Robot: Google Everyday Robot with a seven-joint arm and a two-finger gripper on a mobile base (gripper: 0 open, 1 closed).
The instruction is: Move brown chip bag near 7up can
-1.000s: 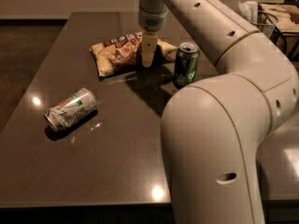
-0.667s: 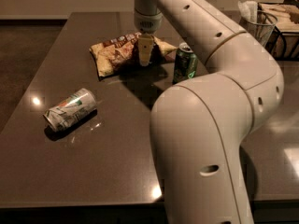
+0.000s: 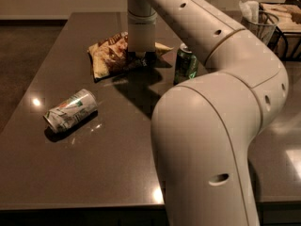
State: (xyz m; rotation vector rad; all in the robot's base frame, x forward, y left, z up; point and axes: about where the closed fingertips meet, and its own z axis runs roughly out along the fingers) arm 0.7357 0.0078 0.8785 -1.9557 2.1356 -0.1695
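The brown chip bag [image 3: 109, 56] lies flat on the dark table [image 3: 94, 164] toward the far side. My gripper [image 3: 141, 54] comes straight down from above onto the bag's right half, and its wrist hides that part of the bag. The 7up can [image 3: 70, 111], silver-white with green lettering, lies on its side at the near left, well apart from the bag.
A dark green can [image 3: 186, 64] stands upright just right of the bag and the gripper. My arm's large white elbow [image 3: 211, 140] fills the right foreground. A wire basket with paper [image 3: 258, 22] sits at the far right.
The gripper has come down a little and to the left onto the bag. The arm's elbow has swung further left across the view. The bag has shifted slightly left, and both cans have not moved.
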